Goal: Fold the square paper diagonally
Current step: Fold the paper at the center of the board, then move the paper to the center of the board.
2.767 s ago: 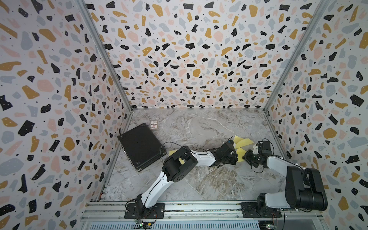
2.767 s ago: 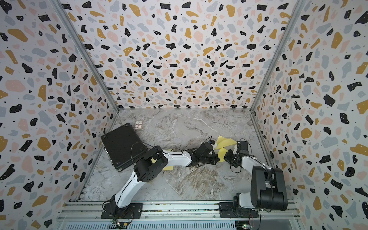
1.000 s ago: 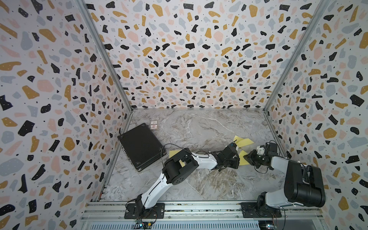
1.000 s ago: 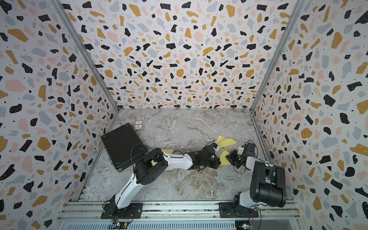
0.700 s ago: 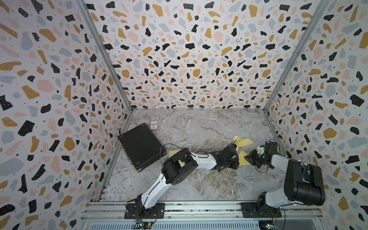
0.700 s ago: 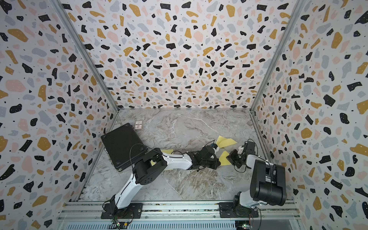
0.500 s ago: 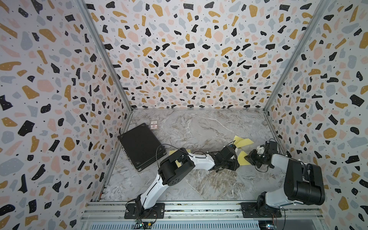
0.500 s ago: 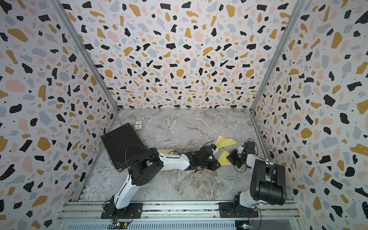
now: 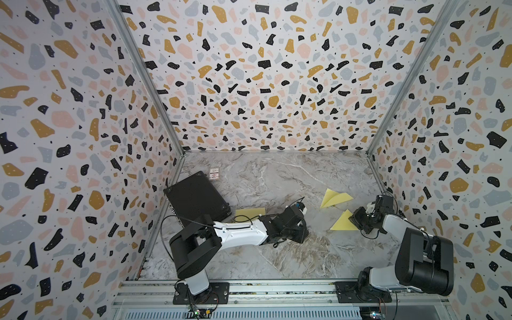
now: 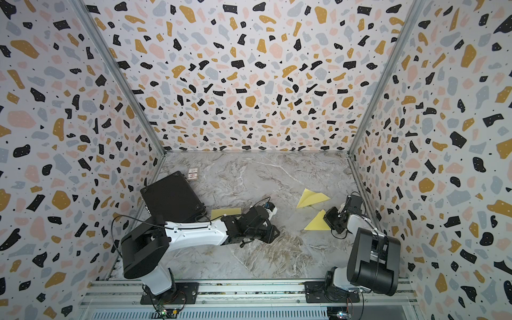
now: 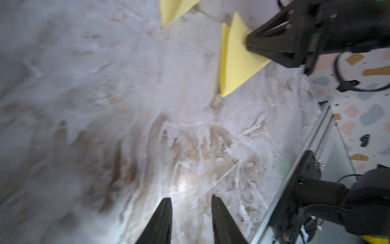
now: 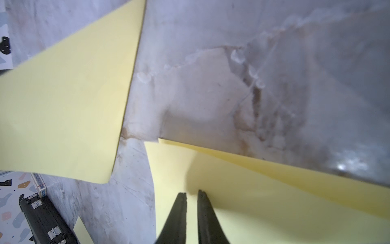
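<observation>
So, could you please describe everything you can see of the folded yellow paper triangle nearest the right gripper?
The folded pale yellow paper triangle lies flat on the grey marbled tabletop, two layers whose edges do not quite line up, one edge lifting slightly in the right wrist view. The right gripper rests over its near edge, fingers narrowly parted. A second folded yellow paper lies just beyond, apart from it.

No text anywhere is clear enough to read.
</observation>
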Tool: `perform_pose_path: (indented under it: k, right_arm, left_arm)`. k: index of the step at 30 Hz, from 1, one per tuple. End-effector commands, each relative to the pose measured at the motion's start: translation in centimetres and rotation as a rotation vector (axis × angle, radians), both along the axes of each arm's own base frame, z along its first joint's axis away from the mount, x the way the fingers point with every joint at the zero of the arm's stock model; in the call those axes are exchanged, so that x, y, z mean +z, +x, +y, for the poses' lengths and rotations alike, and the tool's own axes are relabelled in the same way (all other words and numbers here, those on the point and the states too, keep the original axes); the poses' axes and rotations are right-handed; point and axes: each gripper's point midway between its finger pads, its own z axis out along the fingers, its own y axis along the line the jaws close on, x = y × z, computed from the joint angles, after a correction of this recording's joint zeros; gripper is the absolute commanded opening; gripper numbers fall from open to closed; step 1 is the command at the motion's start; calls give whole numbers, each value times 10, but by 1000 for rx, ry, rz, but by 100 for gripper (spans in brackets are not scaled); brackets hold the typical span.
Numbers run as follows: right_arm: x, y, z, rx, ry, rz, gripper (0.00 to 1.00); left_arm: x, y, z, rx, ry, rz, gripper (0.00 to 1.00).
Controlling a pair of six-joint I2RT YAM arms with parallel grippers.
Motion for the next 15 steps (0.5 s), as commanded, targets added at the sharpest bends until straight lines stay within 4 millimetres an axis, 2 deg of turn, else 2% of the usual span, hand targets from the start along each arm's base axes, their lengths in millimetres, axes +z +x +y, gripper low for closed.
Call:
perform_pose_path:
  k: [1, 9, 15]
  right_arm:
    - [29, 6, 2, 8, 1, -68, 18]
    - [57, -14, 20, 61, 40, -140, 21]
    - [76, -38, 47, 124, 93, -204, 23]
  left_arm:
    - [-30, 21, 64, 151, 159, 23, 36]
    - [-26, 50, 130, 320, 252, -12, 38]
    - [-38, 75, 179, 455, 327, 3, 38]
